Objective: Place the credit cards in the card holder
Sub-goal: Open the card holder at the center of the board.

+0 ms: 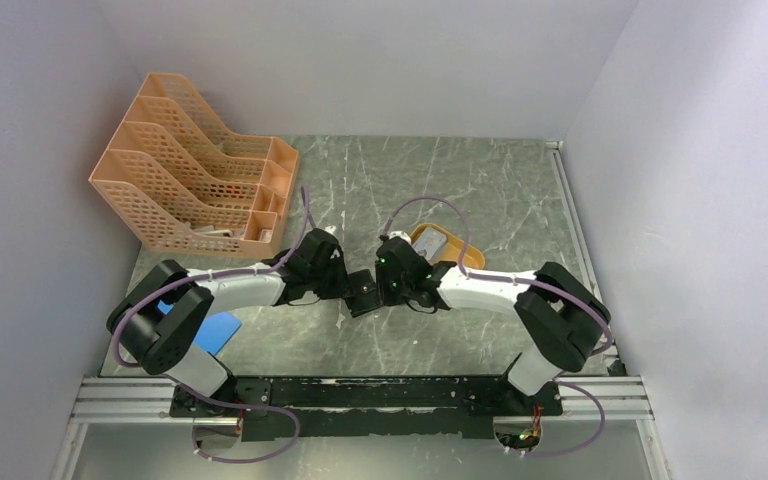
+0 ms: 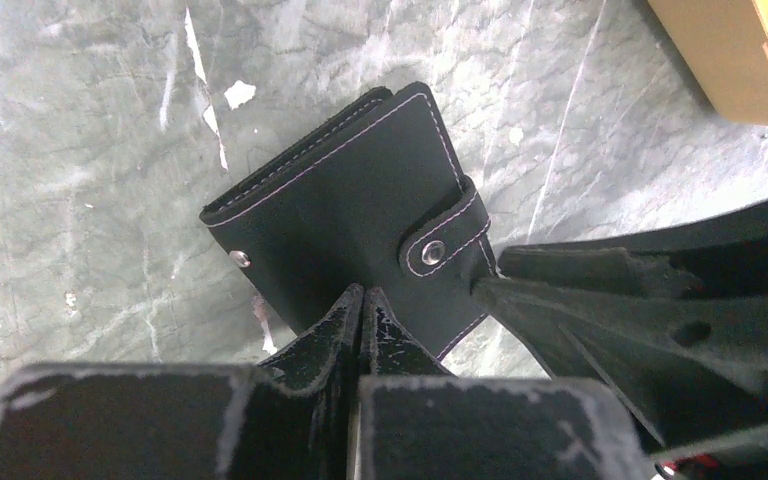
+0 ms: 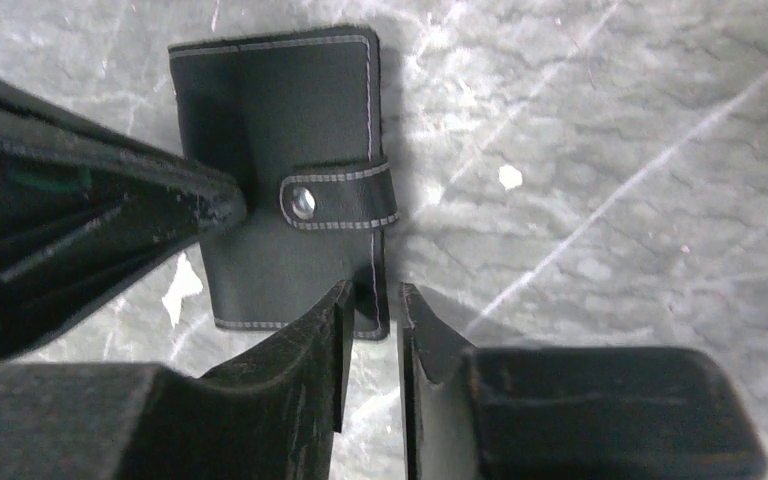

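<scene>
Lab cell: bare white walls (image 1: 360,60), aluminium mounting rail (image 1: 360,398).

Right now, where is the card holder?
The card holder lies closed, top view centre, between the left end effector and right end effector, near-left of the orange tray.

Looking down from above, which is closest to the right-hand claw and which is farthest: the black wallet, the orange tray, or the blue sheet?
From the right gripper:
1. Wallet, right at its fingertips, mid-table.
2. Orange tray, just behind that gripper, toward the far right.
3. Blue sheet, across the table at the near left.
</scene>
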